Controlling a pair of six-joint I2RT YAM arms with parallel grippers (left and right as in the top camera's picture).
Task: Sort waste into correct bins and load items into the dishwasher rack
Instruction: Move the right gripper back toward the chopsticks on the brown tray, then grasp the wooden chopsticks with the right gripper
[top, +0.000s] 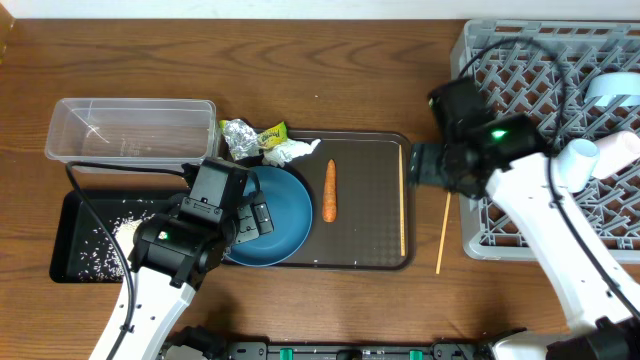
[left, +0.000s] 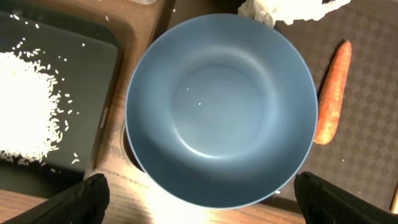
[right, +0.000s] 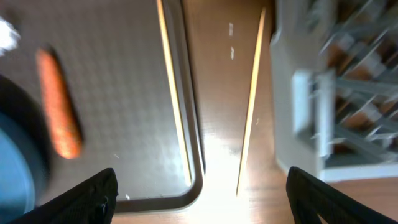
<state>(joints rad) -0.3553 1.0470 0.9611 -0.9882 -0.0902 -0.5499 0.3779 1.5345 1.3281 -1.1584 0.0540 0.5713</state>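
The dark-blue bowl (top: 285, 215) (left: 221, 109) sits empty on the left end of the brown serving tray (top: 365, 245). My left gripper (top: 252, 216) (left: 202, 208) hangs open over its near rim, holding nothing. White rice (top: 105, 245) (left: 22, 106) lies in the black tray (top: 70, 205). On the serving tray lie the carrot (top: 330, 190) (left: 329, 93) (right: 58, 102) and one chopstick (top: 402, 200) (right: 174, 93). The other chopstick (top: 441, 235) (right: 250, 106) lies on the table, below my open right gripper (top: 420, 165) (right: 202, 199). The wrapper (top: 245, 135) and tissue (top: 290, 152) (left: 280, 9) are behind the bowl.
The clear tub (top: 130, 130) stands at the back left. The grey dishwasher rack (top: 530, 110) (right: 329, 93) fills the right side and holds a white cup (top: 612, 152) and a light-blue bowl (top: 610, 90). The right arm reaches across its front left corner.
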